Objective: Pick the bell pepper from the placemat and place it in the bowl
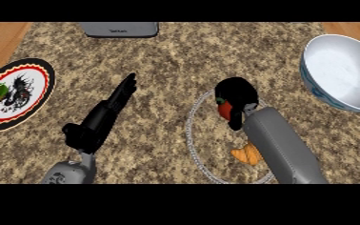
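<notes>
Right of the frame's centre, the robot's black right hand (237, 102) is curling round the red bell pepper (225, 110), which is lying inside the round grey-rimmed placemat (192, 124). An orange piece of food (247, 155) is resting on the same mat, lower down beside the grey forearm. The white bowl with a blue rim (330, 71) is sitting at the right edge. The black left hand (105, 117) is pointing up-frame at lower left, fingers straight, holding nothing. A red-and-black patterned plate (38, 97) is lying at the left edge, and a grey rectangular appliance (119, 29) is standing at the top.
</notes>
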Motion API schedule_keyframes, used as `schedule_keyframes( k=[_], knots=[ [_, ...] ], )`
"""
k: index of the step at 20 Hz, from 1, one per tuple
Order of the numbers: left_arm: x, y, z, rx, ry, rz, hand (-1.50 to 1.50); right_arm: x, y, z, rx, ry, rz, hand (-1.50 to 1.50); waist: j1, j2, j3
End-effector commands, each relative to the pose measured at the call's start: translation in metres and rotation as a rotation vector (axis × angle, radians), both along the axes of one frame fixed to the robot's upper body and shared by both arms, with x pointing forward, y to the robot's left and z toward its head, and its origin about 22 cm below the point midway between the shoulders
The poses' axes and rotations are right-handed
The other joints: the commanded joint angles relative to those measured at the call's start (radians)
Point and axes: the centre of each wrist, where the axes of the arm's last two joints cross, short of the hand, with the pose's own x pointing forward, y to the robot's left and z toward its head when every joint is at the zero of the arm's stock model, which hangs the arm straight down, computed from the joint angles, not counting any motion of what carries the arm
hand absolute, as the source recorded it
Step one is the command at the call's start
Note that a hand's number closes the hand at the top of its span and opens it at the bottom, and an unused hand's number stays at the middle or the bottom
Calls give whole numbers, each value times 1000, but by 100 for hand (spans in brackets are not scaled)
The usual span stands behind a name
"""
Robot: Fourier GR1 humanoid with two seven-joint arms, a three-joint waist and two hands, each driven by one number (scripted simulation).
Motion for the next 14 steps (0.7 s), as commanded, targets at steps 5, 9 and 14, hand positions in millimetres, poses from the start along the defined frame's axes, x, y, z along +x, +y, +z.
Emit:
schedule_keyframes(
  k=[5,9,14],
  knots=[
    [-4,6,-5,-8,14,45,0,-48,-86,-7,31,27,426,150,-58,-13,1],
    [-7,26,0,5,7,77,0,-67,-141,29,7,-107,638,150,-81,-22,1],
    [-12,23,-4,4,10,68,0,-95,-216,67,152,-361,574,150,-82,-16,1]
  ],
)
